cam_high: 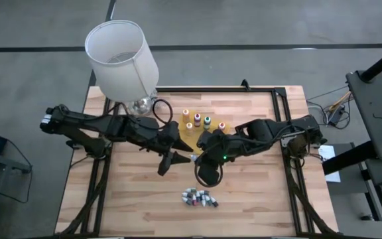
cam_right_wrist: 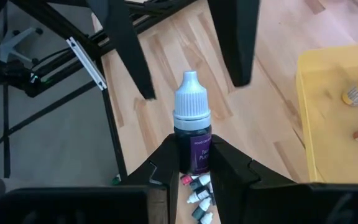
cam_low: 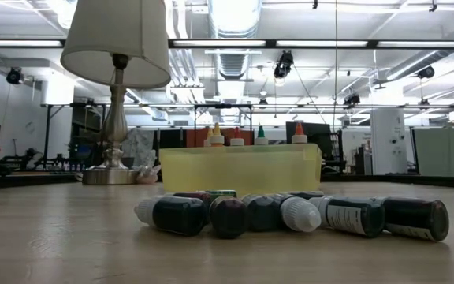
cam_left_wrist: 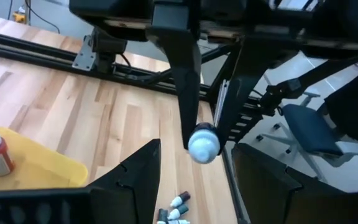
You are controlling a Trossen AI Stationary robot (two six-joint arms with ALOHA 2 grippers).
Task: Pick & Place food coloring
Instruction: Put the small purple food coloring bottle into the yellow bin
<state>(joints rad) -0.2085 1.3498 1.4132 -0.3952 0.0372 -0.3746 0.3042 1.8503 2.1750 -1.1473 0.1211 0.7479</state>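
Small dark vials [cam_low: 290,214] with white caps are lying clustered on the wood table [cam_high: 131,199] nearest the front edge. Above them, mid-table, the right gripper [cam_right_wrist: 194,163] is pinching a purple-labelled vial [cam_right_wrist: 193,127], cap pointing toward the left gripper [cam_high: 171,158], whose fingers are standing apart, holding nothing. Beyond, a translucent yellow tray [cam_low: 239,170] is holding upright bottles [cam_high: 197,121], visible from above. A lamp [cam_high: 121,56] is standing farthest.

A dark purple bottle [cam_right_wrist: 193,140] is showing a white cap. The tray [cam_high: 186,135] is glowing yellow at twelve o'clock, holding orange, green and red-topped bottles [cam_high: 198,121]. Pale striped wood is covering the table [cam_high: 138,192]. The lampshade [cam_high: 120,56] is white.
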